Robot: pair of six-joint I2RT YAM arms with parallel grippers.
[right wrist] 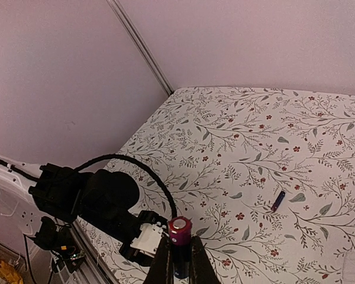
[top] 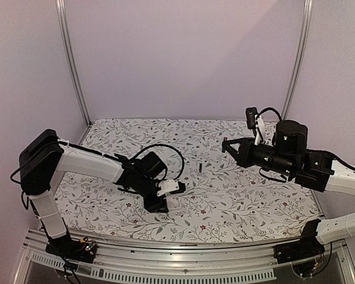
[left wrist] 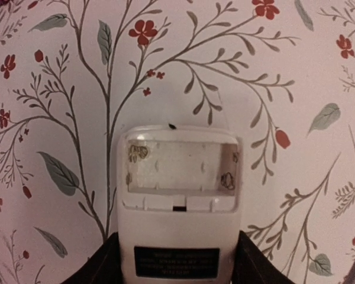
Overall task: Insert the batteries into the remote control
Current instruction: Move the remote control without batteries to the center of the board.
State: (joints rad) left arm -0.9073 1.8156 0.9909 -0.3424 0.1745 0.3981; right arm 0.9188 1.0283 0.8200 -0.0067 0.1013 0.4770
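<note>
Holding the remote: our left claw [left wrist: 177,263] pinches the small flat white plastic remote control [left wrist: 180,222] by its two long sides, plain back up. It sits close over or on the flower-printed bench [top: 254,195], and we cannot tell which.
Battery bay: the open rectangular battery bay [left wrist: 180,168] faces up and we see no cell in it. Metal contacts show at its left and right ends.
Right claw: our right claw [right wrist: 179,263] is pressed onto a thin dark-blue cylindrical battery [right wrist: 179,234] with a magenta end. It stands out past the fingertips, its long axis crosswise to the fingers.
Loose cell: the second thin dark battery [top: 199,167] lies flat on the bench between the two claws, touching neither.
Key relation: from the right claw, the remote control lies to the left, nearer the arm bases and lower. The right arm carries the cell and the left only steadies the remote control. We judge that the cell's long axis must turn to lie across the bay, contact to contact, before it goes down.
Writing: a dark label [left wrist: 176,262] below the bay bears pale print, too blurred for us to read. No brand is legible on either cell or on the remote control.
</note>
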